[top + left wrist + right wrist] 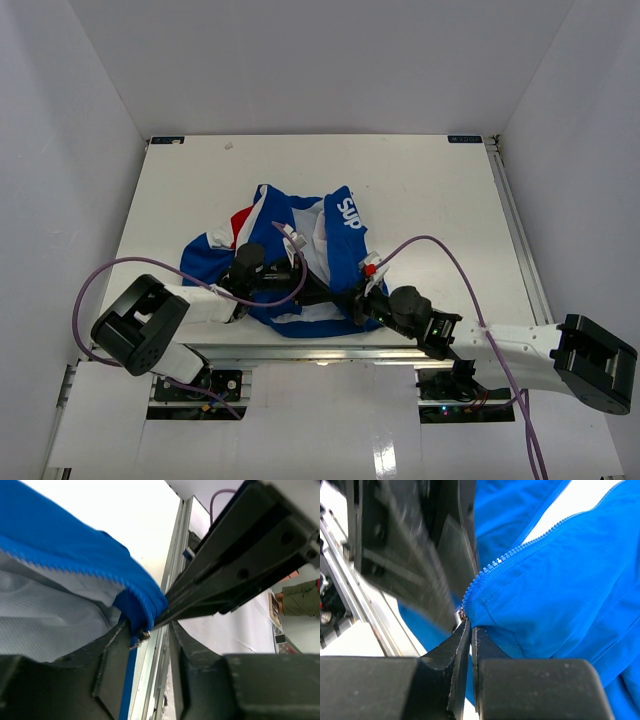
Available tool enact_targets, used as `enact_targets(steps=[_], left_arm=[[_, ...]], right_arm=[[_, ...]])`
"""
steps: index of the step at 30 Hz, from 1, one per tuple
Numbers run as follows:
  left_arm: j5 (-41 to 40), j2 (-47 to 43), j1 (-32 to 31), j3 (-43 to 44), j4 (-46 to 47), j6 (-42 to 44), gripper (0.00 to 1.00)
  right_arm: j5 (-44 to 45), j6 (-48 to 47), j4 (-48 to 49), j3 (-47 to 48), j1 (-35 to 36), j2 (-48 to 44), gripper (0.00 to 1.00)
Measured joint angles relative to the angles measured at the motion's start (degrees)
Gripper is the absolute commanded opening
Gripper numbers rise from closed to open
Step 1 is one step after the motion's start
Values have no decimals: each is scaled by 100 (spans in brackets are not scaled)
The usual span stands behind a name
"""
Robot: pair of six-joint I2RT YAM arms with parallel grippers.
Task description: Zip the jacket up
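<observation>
The blue jacket (335, 255) lies crumpled near the table's front edge, its white lining (40, 620) showing. My right gripper (471, 626) is shut on the jacket's bottom hem (555, 580), just below the end of the zipper teeth (510, 555). In the top view the right gripper (362, 303) meets the hem from the right. My left gripper (148, 630) is open. The zipper's metal end (142, 635) rests against its left finger, with a gap to the other finger. Seen from above, the left gripper (318, 292) reaches in from the left, close beside the right one.
An aluminium rail (300, 352) runs along the table's front edge right under both grippers. Purple cables (90, 290) loop off each arm. White walls close in the table (450, 190) on three sides.
</observation>
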Motion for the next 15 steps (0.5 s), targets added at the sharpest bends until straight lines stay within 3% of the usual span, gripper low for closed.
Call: enact_targets(steps=[15], left_arm=[[120,-160,-37,-79,-449,172,42]], right_arm=[[177,-20,161,0,-15,-216,8]])
